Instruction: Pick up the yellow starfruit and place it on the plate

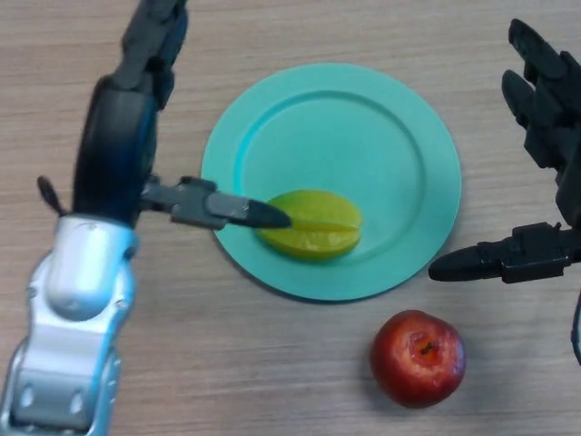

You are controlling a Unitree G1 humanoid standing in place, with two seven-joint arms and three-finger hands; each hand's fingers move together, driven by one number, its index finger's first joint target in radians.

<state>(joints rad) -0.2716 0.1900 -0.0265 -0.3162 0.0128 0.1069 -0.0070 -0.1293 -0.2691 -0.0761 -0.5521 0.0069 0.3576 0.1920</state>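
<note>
Unlabelled starfruit (313, 223) on plain plate (399, 136)

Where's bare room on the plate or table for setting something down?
Free: the plate's far half, beyond the starfruit; table left of the apple. Crowded: plate's near-left, where the left hand is at the starfruit; right hand flanks the right rim.

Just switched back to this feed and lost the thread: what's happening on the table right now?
The yellow starfruit lies on the near part of the teal plate. The left hand is at the fruit's left end; whether its thumb tip touches the fruit or is over it cannot be told, but the hand is open and does not grip it. The right hand hovers open beside the plate's right edge, holding nothing. A red apple sits on the wooden table, off the plate.
</note>
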